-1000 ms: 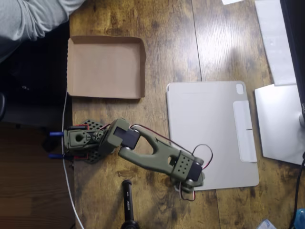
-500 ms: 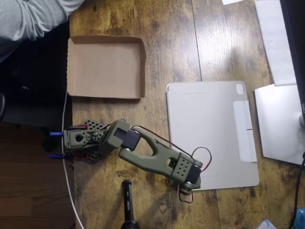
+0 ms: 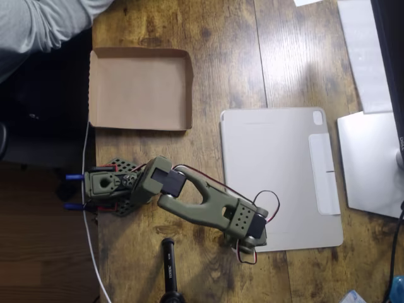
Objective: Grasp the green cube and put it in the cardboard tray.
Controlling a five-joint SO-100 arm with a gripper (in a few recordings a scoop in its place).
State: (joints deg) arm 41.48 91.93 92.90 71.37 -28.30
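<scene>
Wooden table (image 3: 221, 57), cardboard tray (image 3: 140, 88) upper-left of arm (image 3: 208, 205)

A dark, knotty wooden table (image 3: 227, 57) is seen from overhead. The cardboard tray (image 3: 140, 88) is set flat near its upper left edge. A grey tablet cover (image 3: 281, 177) is laid to the right of centre, and a black cylindrical object (image 3: 169, 265) is placed at the bottom edge.
</scene>
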